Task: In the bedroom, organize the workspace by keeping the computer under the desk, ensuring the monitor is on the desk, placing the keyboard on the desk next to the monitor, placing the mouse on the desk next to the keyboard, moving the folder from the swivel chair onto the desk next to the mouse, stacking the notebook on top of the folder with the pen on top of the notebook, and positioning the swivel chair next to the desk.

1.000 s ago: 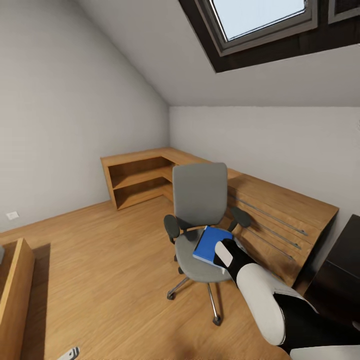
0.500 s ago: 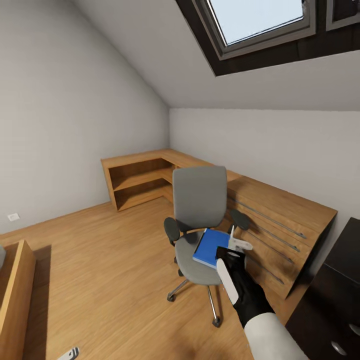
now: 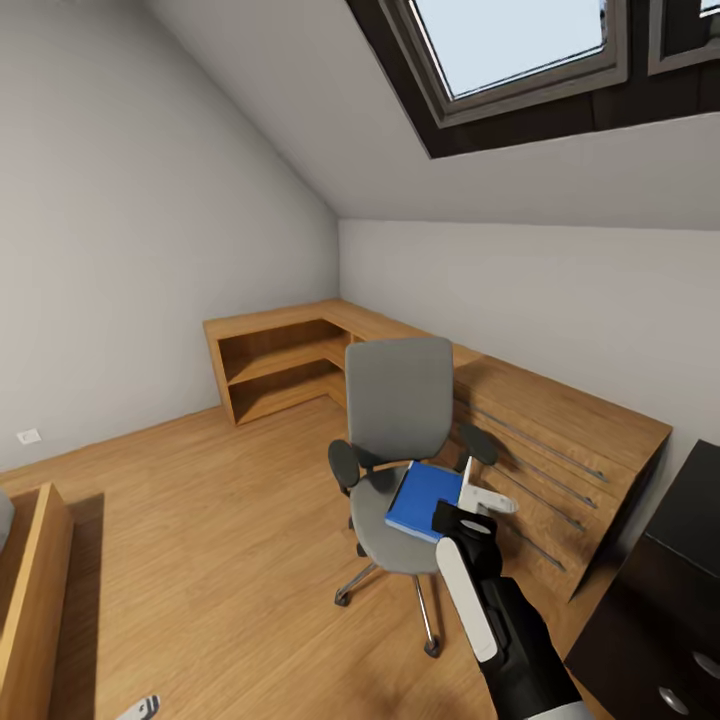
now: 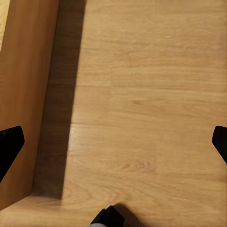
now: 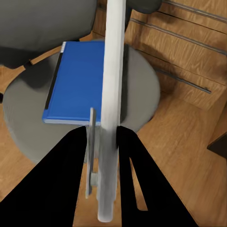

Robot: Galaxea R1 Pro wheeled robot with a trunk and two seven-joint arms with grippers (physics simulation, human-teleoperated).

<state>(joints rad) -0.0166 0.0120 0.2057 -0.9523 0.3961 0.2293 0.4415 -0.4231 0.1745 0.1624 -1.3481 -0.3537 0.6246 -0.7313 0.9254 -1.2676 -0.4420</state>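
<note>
The swivel chair [image 3: 398,400], grey with black armrests, stands on the wood floor in front of a light wooden dresser. The bright blue folder [image 3: 420,498] lies flat on its seat [image 5: 139,90] and shows again in the right wrist view [image 5: 78,90]. My right gripper [image 3: 472,508] hovers just above the seat's right front, beside the folder, shut on a slim white pen [image 5: 111,94] that sticks out past the fingers. A thin grey strip lies alongside the pen; I cannot tell what it is. My left gripper [image 4: 113,144] hangs open over bare floor.
A light wooden dresser [image 3: 560,440] with long bar handles runs behind the chair, joined to a corner shelf unit [image 3: 280,360]. The black desk's drawer unit [image 3: 670,580] with silver knobs is at the right. A wooden panel [image 3: 25,590] stands at the left. Skylights sit overhead.
My right gripper has lifted off the folder's near edge and shifted slightly right, and the white pen now shows in it. The head view has drifted a little.
</note>
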